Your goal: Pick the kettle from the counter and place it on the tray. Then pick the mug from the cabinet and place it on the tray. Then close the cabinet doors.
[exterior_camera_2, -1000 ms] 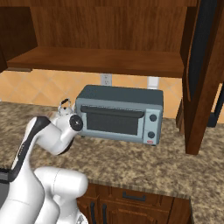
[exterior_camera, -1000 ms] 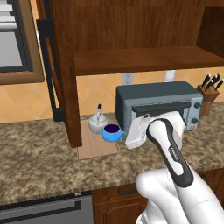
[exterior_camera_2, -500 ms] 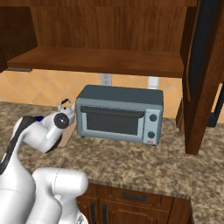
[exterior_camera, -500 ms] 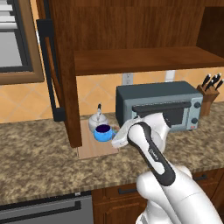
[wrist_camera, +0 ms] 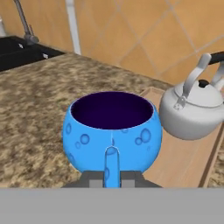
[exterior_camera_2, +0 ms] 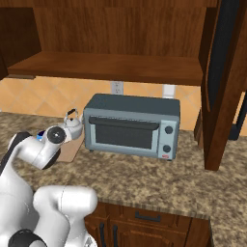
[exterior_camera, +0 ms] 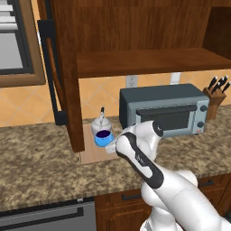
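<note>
My gripper (wrist_camera: 112, 178) is shut on the handle of the blue mug (wrist_camera: 111, 131), which hangs upright in the air, not yet set down on the wooden tray (wrist_camera: 183, 162). The silvery kettle (wrist_camera: 192, 111) stands on the tray just beyond the mug, a small gap apart. From the left base view the mug (exterior_camera: 104, 137) is in front of the kettle (exterior_camera: 101, 125) on the tray (exterior_camera: 92, 152), with my wrist right beside it. Both cabinet doors (exterior_camera: 63, 67) (exterior_camera_2: 224, 72) stand open over the counter (exterior_camera: 36, 162).
A grey toaster oven (exterior_camera: 162, 110) sits on the counter right of the tray, close to my forearm. A knife block (exterior_camera: 216, 92) stands at the far right. The cabinet shelf (exterior_camera: 144, 61) hangs above. The open left door's lower edge reaches down beside the tray.
My arm has swung left and lower, away from the toaster oven's front, carrying the mug a little left, closer to the kettle on the tray. The gripper stays shut on it.
</note>
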